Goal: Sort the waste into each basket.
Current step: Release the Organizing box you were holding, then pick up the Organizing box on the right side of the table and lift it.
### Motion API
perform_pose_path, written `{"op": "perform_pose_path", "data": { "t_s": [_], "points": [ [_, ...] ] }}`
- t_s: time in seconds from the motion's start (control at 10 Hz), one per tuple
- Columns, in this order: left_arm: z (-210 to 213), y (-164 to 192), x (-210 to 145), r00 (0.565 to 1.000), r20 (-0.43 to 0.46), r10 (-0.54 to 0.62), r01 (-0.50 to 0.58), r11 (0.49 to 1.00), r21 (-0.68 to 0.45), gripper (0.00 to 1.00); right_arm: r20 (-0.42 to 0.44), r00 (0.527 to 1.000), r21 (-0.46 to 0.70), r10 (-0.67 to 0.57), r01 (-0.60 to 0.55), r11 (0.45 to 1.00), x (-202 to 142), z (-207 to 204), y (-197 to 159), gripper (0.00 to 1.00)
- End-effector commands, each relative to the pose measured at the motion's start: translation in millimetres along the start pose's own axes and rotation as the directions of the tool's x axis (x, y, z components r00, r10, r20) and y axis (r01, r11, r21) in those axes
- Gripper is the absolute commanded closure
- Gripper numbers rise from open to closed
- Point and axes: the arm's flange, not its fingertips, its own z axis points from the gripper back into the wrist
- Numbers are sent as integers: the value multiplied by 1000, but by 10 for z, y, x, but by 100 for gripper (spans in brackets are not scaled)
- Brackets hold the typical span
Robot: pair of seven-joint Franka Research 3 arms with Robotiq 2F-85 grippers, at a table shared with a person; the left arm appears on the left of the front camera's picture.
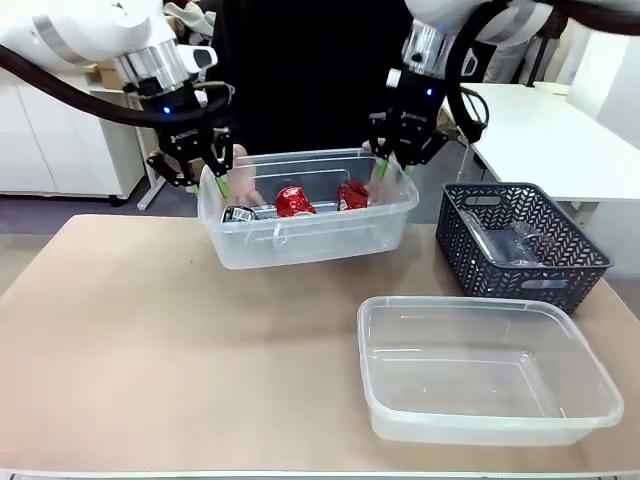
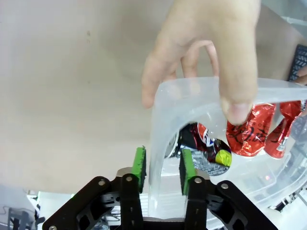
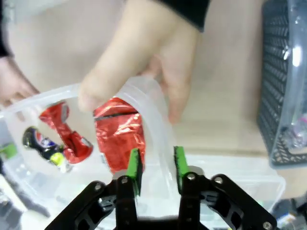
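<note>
The left pincer [image 2: 163,165] and the right pincer [image 3: 155,165] don't actually pinch the tub [image 1: 310,240] rim, just straddle it. The black-and-silver can [image 2: 206,148] sits half behind the cloudy wall, print unreadable. The clear plastic [image 1: 510,243] in the grey basket [image 1: 470,255] at the desk's [image 1: 150,330] far right edge is too murky to count.

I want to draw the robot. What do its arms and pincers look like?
Both arms are white and round, the left arm and the right arm, with thick black cables. Each wrist has a silver ring and a small blue light. The left pincer and right pincer are black with two fingers tipped in green pads.
</note>
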Motion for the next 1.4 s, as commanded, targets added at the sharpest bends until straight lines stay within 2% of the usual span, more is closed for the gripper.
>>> {"op": "perform_pose_path", "data": {
  "t_s": [0.0,0.2,0.3,0.4,0.6,0.7,0.8,1.3],
  "points": [
    [197,109,-203,998,59,13,-14,1000,14,0,99,993,122,65,-77,990,-403,155,-313,0],
    [410,222,-468,994,109,4,-3,1000,-2,0,159,982,151,97,-122,981,-725,495,-493,0],
    [464,270,-614,994,109,-28,31,999,-23,0,153,982,166,115,-140,976,-869,582,-566,0],
    [466,300,-779,992,92,-90,94,995,-40,0,134,981,196,143,-168,966,-1010,627,-667,0],
    [387,357,-954,977,19,-214,215,973,-82,0,113,985,235,128,-152,960,-1130,591,-836,0],
    [340,382,-940,977,12,-214,214,972,-97,0,86,993,178,84,-98,979,-1023,471,-799,0],
    [455,233,-898,988,65,-137,140,990,-32,0,128,985,196,119,-143,970,-1109,691,-696,0],
    [455,233,-898,988,65,-137,140,990,-32,0,128,985,196,119,-143,970,-1109,691,-696,0]
  ]
}}
